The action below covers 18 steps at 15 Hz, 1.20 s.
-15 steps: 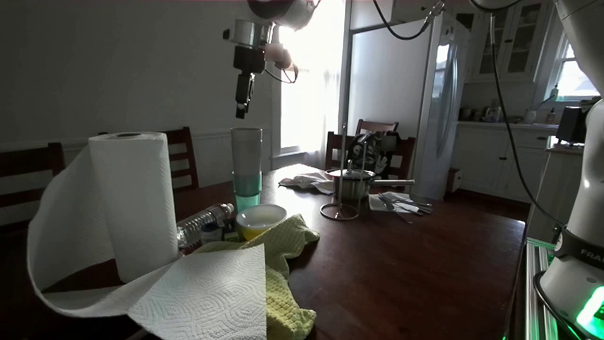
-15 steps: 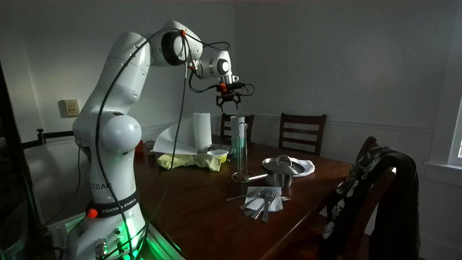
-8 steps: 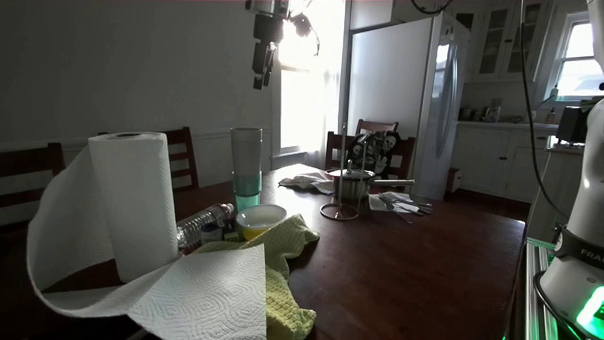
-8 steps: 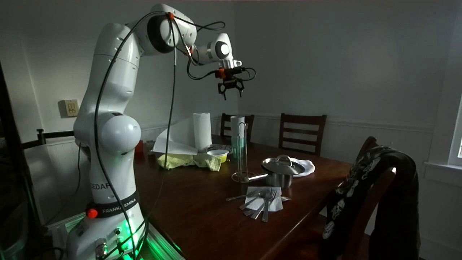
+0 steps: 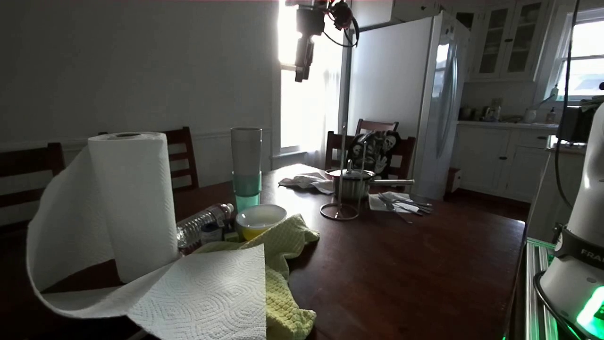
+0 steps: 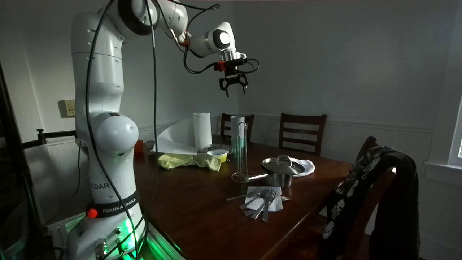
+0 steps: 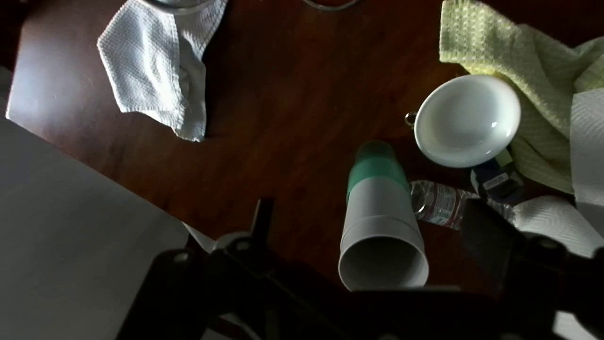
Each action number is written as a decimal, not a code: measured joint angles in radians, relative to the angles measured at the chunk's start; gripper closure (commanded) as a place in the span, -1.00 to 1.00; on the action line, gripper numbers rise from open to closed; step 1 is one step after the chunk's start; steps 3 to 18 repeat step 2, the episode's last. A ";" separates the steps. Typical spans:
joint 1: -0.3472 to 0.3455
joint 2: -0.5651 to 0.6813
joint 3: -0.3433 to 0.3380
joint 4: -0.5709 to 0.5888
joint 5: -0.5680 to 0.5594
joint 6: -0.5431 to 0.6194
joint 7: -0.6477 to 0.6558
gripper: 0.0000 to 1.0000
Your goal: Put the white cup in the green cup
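- In an exterior view, the white cup is standing inside the green cup.
- In an exterior view, the gripper is hanging higher than the green cup.
- Wrist view: its fingers are standing apart.

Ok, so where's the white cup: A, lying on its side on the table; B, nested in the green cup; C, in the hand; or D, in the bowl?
B: in an exterior view the lower end of the white cup shows through the green cup, and the open hand holds nothing.
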<state>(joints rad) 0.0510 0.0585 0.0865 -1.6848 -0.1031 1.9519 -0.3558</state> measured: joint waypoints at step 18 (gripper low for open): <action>0.000 -0.013 -0.001 -0.014 0.000 0.000 0.000 -1.00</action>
